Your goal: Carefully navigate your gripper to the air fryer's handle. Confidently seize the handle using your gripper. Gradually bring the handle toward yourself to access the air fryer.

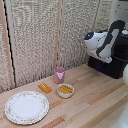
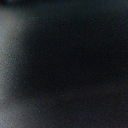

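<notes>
Woven beige screens are seen behind a pale wooden bench [image 1: 90, 100] that fills the lower part of the exterior view. At the exterior view's right, toward the back of the bench, the black air fryer [image 1: 112, 67] is set, much of it covered by the white arm [image 1: 102, 42] that is bent in front of and over it. The hand is not made out in that view; it is hidden by the arm and the dark body of the appliance, so whether it is open, closed or gripping cannot be told. The handle cannot be picked out either. In the wrist view only a blurred dark surface is shown, which suggests the camera is held very close to the air fryer.

Toward the exterior view's left a patterned plate [image 1: 26, 107] is laid, then a small bowl [image 1: 65, 90] of yellow food, a pink cup [image 1: 59, 75] and an orange piece [image 1: 45, 88], all well apart from the appliance.

The approach or the seizing of the handle is judged to be in hand. A firm grip is called for next, then a slow, straight pull outward.
</notes>
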Robot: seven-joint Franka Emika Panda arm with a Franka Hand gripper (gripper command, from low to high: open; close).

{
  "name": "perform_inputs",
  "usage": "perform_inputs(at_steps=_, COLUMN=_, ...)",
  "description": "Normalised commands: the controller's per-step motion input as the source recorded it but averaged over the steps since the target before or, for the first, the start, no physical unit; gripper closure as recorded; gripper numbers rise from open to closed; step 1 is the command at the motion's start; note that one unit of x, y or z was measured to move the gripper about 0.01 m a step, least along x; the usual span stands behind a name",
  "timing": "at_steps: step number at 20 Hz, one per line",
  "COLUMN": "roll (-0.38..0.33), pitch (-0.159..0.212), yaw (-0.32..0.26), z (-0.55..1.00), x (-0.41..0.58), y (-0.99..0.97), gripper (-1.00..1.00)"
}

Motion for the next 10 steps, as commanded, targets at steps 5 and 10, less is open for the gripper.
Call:
perform_inputs(at_steps=5, roll=0.190, pitch=0.223, yaw=-0.057, z=0.10, x=0.063, y=0.19, gripper=1.00)
perform_inputs(at_steps=10, roll=0.337, pitch=0.173, yaw=-0.117, z=0.01, x=0.006, y=0.28, gripper=1.00)
